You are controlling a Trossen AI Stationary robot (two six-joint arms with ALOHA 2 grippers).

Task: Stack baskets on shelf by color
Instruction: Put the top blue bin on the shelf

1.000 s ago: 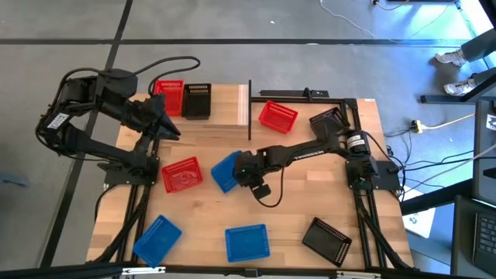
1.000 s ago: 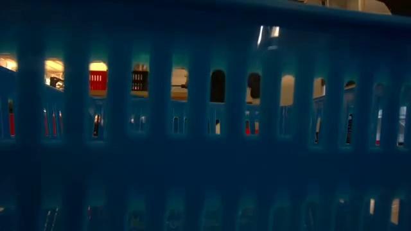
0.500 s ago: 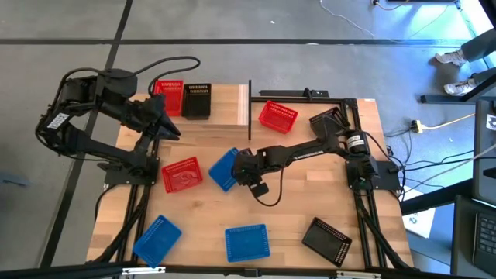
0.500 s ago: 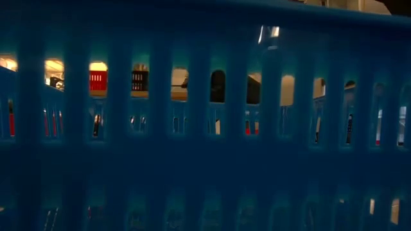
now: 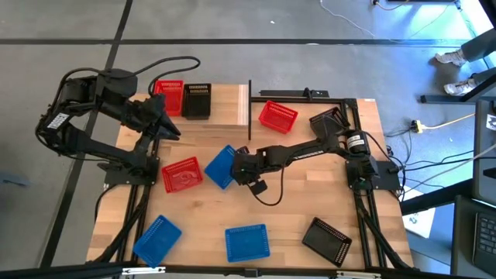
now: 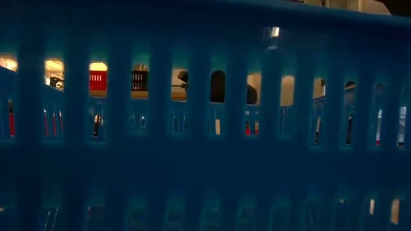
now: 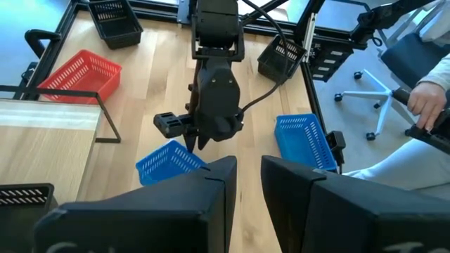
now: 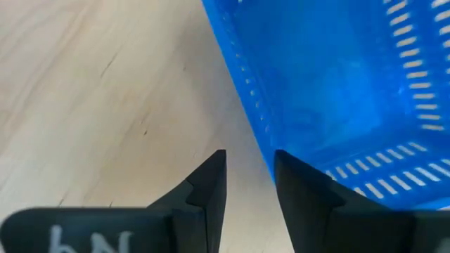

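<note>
Baskets: 3 red, 3 blue, 3 black | shelf point(image 5: 225, 107): one red, one black at its far-left end | change: centre blue basket point(image 5: 221, 165) nudged left, nearer red basket point(image 5: 181, 175) on bench | perforated, tilted | right gripper point(image 5: 237, 168) touching it, fingers slightly apart, one either side of its wall | left gripper point(image 5: 172, 129) slightly apart, empty.

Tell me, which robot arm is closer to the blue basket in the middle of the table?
The right one. The right end effector is right at the edge of the blue basket. The left end effector waits farther off, by the shelf.
</note>
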